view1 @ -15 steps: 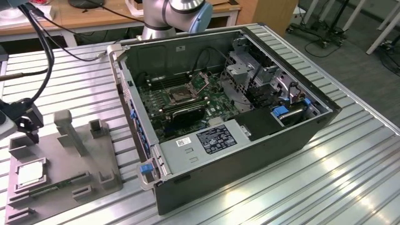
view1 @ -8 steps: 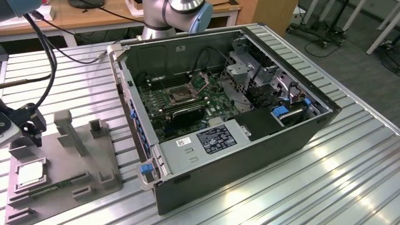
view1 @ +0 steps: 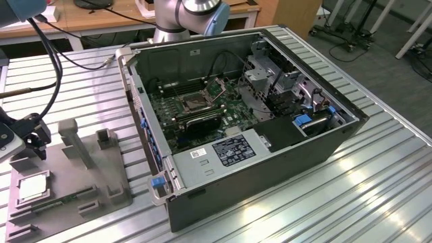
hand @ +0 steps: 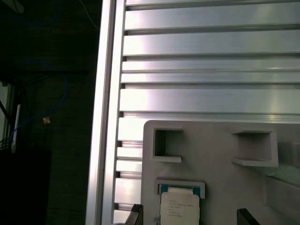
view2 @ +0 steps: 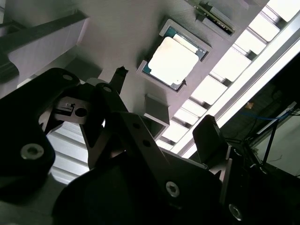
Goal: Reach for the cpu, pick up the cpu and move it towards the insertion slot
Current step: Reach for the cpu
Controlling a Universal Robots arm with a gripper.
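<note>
Second wrist view gives the clearest look at the cpu [view2: 173, 61]: a thin flat square with a pale silver-white metal face and a narrow green edge around the lid. It lies flat in a shallow square pocket of the grey holder tray [view2: 117, 37]. In the exterior view the cpu [view1: 32, 188] is at about 8 o'clock, and the insertion slot [view1: 196, 105] lies from it toward 2 o'clock, well apart, inside the open computer case [view1: 284, 167].

I judge the cpu to be light and fully stiff, but delicate: the smooth lid is likely slippery, and the contacts underneath should not be scraped. The good place to take it is on two opposite side edges, with a gentle, even squeeze so that it stays level.

The gripper [hand: 191, 214] is open and holds nothing; in the first wrist view its two dark fingertips [hand: 137, 215] stand wide apart, with the cpu [hand: 179, 211] seen between them. It hangs above the holder tray, near the cpu but not touching it, so the pick is not yet done. A green memory stick [view1: 64, 200] lies in the same holder tray, at 4 o'clock from the cpu in the exterior view. Holder tray and computer case rest on a ribbed aluminium surface [view1: 337, 202].
</note>
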